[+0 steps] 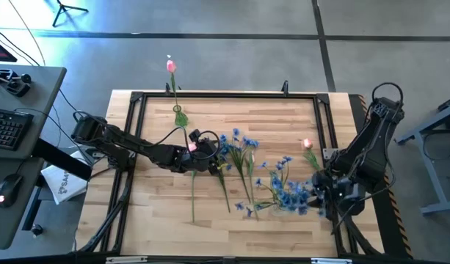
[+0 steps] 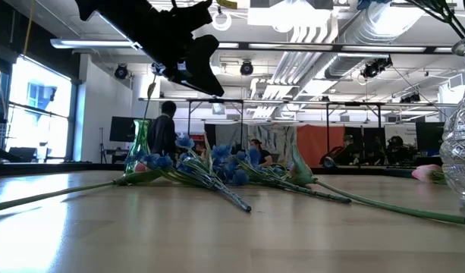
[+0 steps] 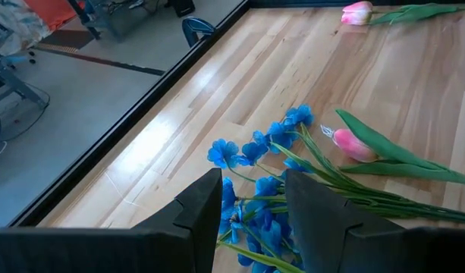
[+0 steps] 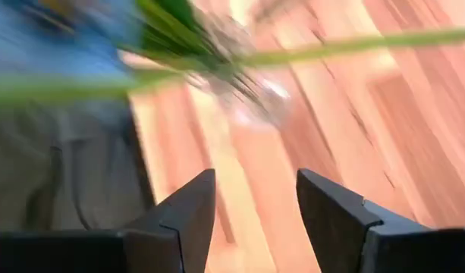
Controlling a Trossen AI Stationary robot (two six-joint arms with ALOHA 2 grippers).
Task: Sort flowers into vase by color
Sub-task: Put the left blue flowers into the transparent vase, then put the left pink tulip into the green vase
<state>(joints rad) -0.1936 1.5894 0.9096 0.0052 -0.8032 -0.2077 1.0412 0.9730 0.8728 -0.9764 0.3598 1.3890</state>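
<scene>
Wooden tabletop (image 1: 166,213) with a black rail leaves open room toward its near edge; blue sprays (image 1: 243,150) and a pink tulip (image 3: 353,144) lie mid-table, more blue blossoms (image 1: 291,194) right. Light, floppy stems seem best pinched low. Left gripper (image 3: 251,201) hovers apart over blue blossoms, right gripper (image 4: 255,205) gapes empty.

Grey concrete floor (image 1: 232,51) surrounds the table; bright windows (image 2: 35,98) and exposed ceiling ducts (image 2: 323,30).
</scene>
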